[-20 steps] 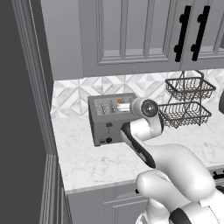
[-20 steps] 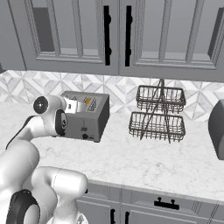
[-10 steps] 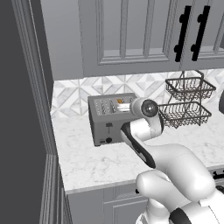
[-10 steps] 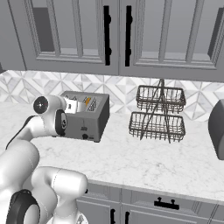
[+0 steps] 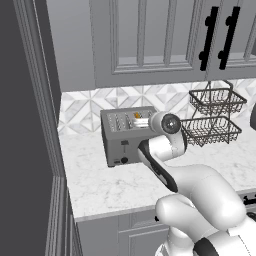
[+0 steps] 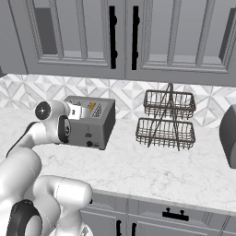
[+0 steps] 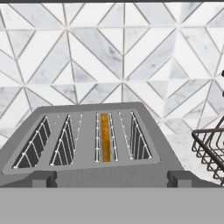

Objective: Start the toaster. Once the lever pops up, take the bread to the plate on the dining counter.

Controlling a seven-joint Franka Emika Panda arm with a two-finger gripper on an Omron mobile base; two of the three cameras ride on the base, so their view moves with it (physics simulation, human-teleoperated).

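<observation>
Grey panelled cabinets point(image 6: 124, 37) with black handles point(image 6: 112, 34) hang above a white marble counter point(image 6: 152, 168). Behind the counter runs a triangle-tiled backsplash point(image 7: 122, 48); grey drawers point(image 6: 152, 221) sit below.

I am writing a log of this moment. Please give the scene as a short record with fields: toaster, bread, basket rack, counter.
toaster: grey, on the counter by the tiled wall, four slots on top
bread: orange crust edge showing in the third slot from the left in the hand view
basket rack: two wire tiers, beside the toaster, apart from it
counter: white marble look
</observation>
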